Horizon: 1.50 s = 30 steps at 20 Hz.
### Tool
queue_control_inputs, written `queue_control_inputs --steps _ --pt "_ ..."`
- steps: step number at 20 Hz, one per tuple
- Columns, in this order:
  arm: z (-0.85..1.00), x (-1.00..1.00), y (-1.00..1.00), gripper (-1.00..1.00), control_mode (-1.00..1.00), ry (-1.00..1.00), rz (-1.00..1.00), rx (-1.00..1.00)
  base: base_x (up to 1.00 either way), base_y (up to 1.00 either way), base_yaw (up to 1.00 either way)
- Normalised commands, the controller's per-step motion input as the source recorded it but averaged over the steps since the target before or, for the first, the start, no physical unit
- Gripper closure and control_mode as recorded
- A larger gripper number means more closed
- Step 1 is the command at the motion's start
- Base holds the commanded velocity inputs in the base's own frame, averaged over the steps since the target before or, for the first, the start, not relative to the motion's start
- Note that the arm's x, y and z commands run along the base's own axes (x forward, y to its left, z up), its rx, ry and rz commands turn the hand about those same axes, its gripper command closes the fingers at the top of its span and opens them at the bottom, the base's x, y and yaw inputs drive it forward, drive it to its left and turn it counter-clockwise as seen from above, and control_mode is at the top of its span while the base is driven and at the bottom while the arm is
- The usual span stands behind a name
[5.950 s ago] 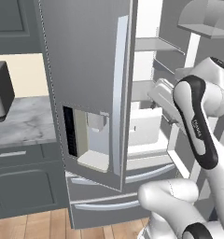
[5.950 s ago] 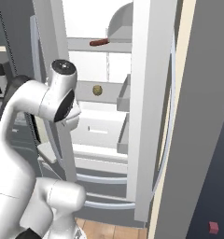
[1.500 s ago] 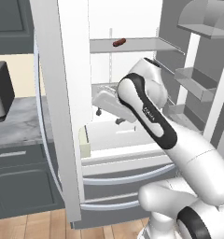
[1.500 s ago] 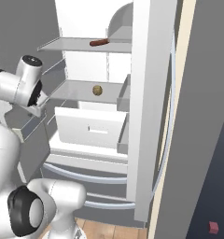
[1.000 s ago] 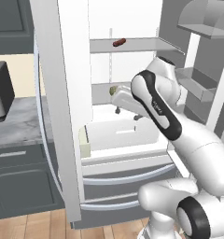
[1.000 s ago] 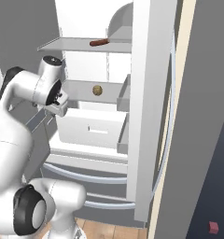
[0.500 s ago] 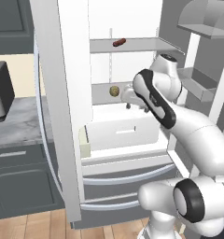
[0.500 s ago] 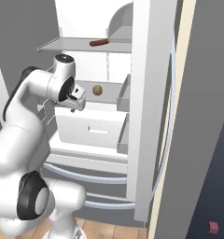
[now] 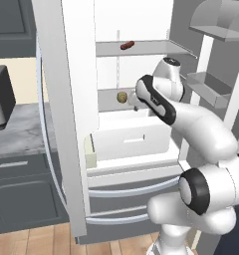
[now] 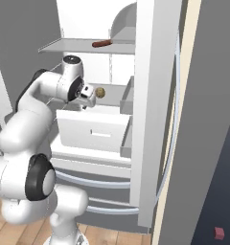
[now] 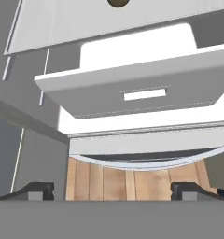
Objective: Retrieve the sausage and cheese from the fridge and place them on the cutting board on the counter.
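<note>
Since half a sec ago we moved the gripper (image 10: 91, 97) a bit closer to the cheese (image 9: 122, 97); 6 s ago the fridge (image 9: 66, 124) door was still partly shut & now it's wide open. In the right base view our gripper sits just left of the cheese (image 10: 100, 92), near it but not touching. The jaws are wide open w/ nothing in them; in the hand view the two dark fingertips (image 11: 37, 191) stand far apart at the bottom. The cheese is a small, round, yellow-tan lump on the middle grey shelf; it's too round for us to tell which way it points. In the hand view it peeks in at the top edge (image 11: 118, 2). The sausage (image 9: 127, 45) is a short red-brown stick on the top shelf, lying flat, long side going left-right w/ the right end a bit higher; same in the right base view (image 10: 101, 43). Fridge inside is smooth white, shelves flat grey. A white box-shaped drawer (image 9: 131, 141) sticks out under the cheese shelf. The counter (image 9: 19, 134) is veined marble over dark grey drawers, left of the fridge. The floor (image 11: 132, 179) is wood planks.
</note>
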Motion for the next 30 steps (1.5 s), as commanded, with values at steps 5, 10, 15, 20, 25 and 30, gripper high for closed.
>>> queue_control_inputs --steps 5,10,15,20,25,30 --pt "0.00 0.70 -0.08 -1.00 -1.00 -0.06 0.08 0.00 0.00 0.00 0.00" --pt "-0.05 0.61 0.09 -1.00 -1.00 -0.29 0.11 -0.03 0.00 0.00 0.00" --pt "-0.22 0.59 0.04 -1.00 -1.00 -0.23 0.08 -0.10 0.00 0.00 0.00" --pt "-0.12 0.49 0.03 -1.00 -1.00 -0.07 0.04 -0.14 0.00 0.00 0.00" --pt "-0.03 0.51 0.00 -1.00 -1.00 0.00 0.01 -0.11 0.00 0.00 0.00" --pt "-0.08 0.37 0.00 -1.00 -1.00 0.01 0.00 -0.10 0.00 0.00 0.00"
